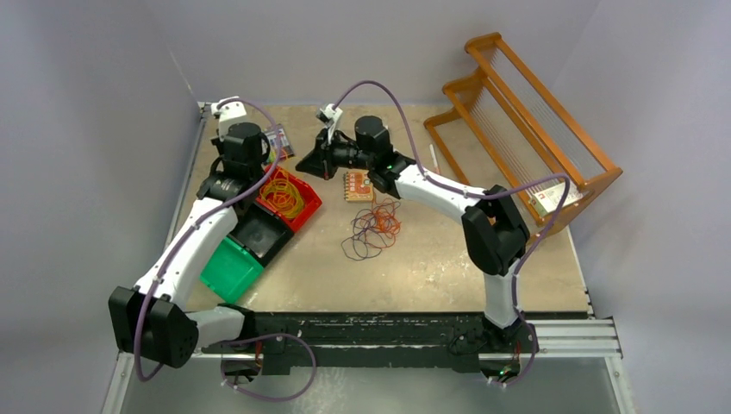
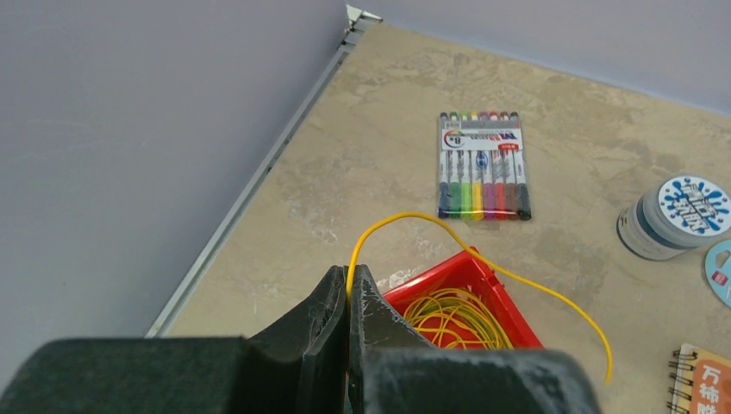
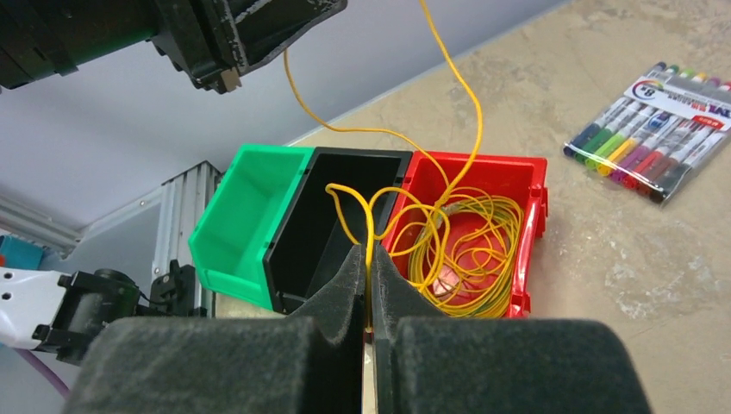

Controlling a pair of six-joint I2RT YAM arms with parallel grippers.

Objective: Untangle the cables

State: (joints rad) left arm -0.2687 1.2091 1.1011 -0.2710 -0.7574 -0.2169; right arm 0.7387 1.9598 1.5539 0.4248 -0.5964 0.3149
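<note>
A yellow cable [image 2: 405, 216] runs between both grippers above the red bin [image 3: 530, 177]. My left gripper [image 2: 348, 281] is shut on one part of it, and the strand arcs out over the bin's corner. My right gripper [image 3: 369, 259] is shut on another loop of the same yellow cable [image 3: 457, 82], which rises toward the left gripper. More yellow cables [image 3: 470, 246] lie coiled inside the red bin. A loose tangle of purple and orange cables [image 1: 372, 228] rests on the table to the right of the bins, with no gripper near it.
A black bin [image 3: 336, 203] and a green bin [image 3: 250, 207] stand joined to the red one. A marker pack [image 2: 481, 164], a tape roll [image 2: 677, 216] and a spiral notebook [image 2: 702, 379] lie behind. A wooden rack [image 1: 526, 121] fills the back right.
</note>
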